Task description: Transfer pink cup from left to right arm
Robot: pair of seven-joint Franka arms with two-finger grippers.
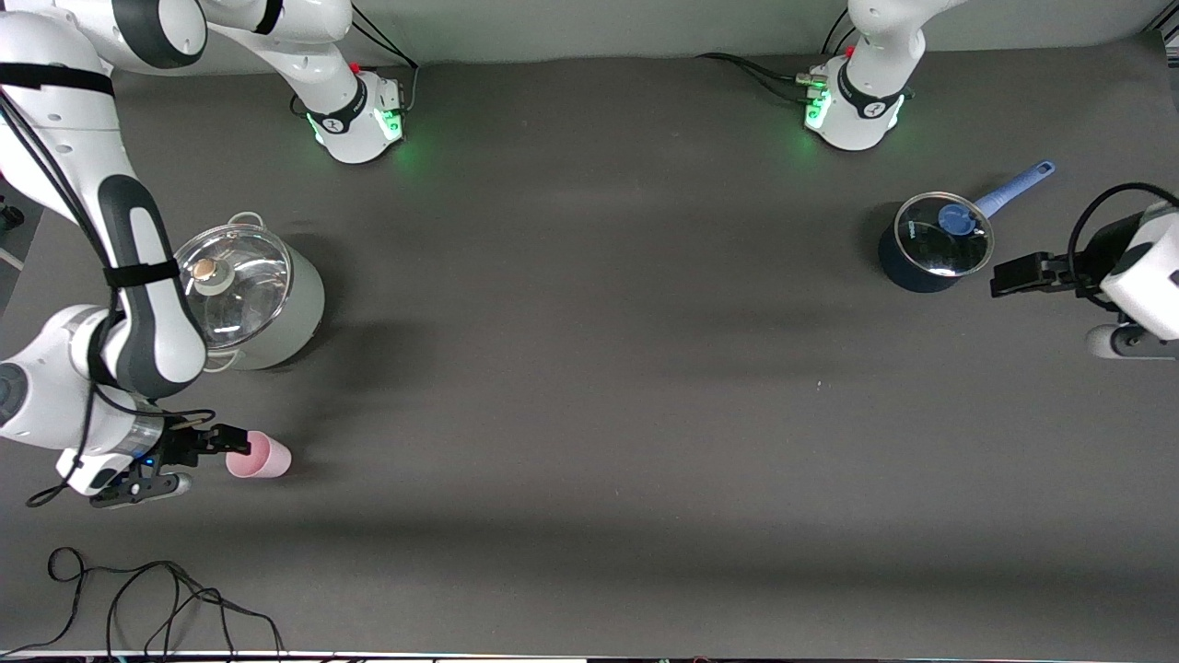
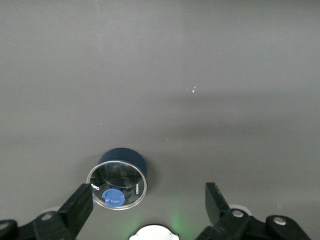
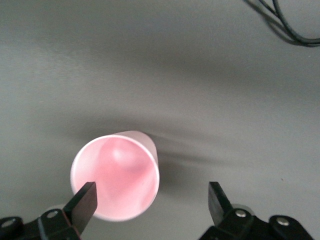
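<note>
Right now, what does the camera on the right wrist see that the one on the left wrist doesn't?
Only the right wrist view shows the pink cup, standing upright on the table with its mouth open, just under the open right end effector, plus a black cable on the table.

Only the left wrist view shows the dark blue pot with its glass lid and blue knob, below the open left end effector.

Both show the dark grey table and a pair of spread black fingers holding nothing.
</note>
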